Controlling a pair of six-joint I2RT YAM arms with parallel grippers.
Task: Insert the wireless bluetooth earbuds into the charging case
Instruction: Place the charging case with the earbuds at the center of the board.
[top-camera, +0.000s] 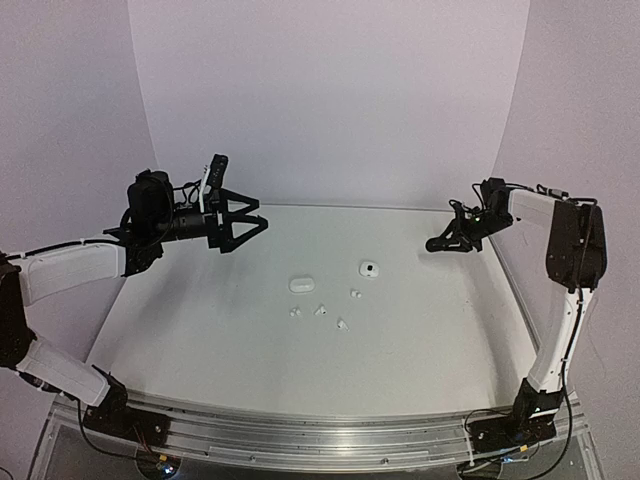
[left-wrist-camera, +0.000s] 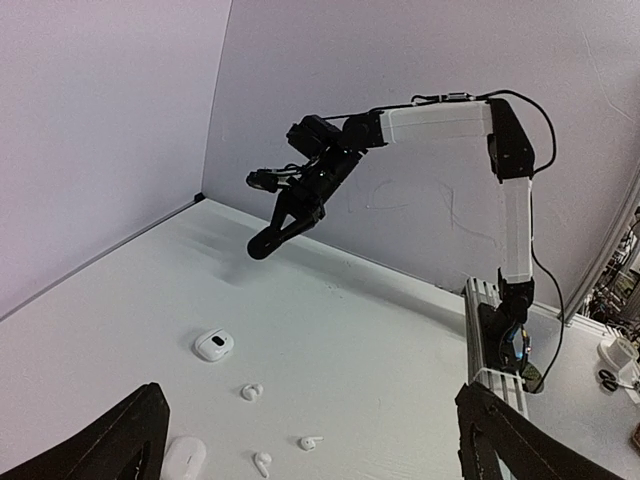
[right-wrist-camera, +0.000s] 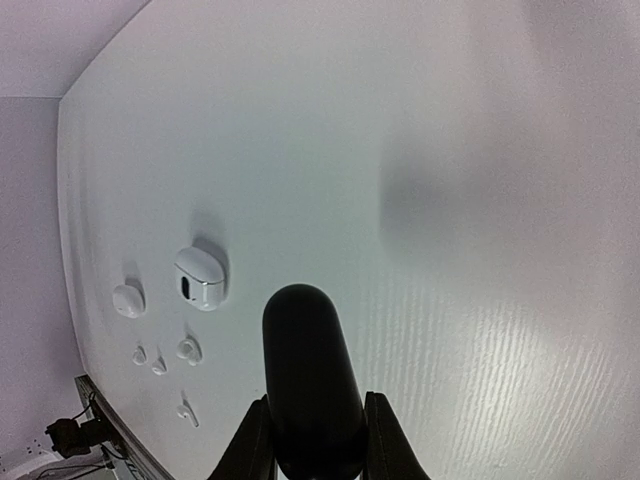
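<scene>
Left gripper (top-camera: 262, 216) hung high over the far left of the table (top-camera: 200, 330), jaws spread wide and empty, poised, it seemed, for a pick. Right gripper (top-camera: 434, 244) hovered opposite, jaws closed on a rounded black object, carrying it over the table. Four white earbuds (top-camera: 320, 310) lay loose mid-table, just beside two white charging cases (top-camera: 301, 284), none of them in a case.
</scene>
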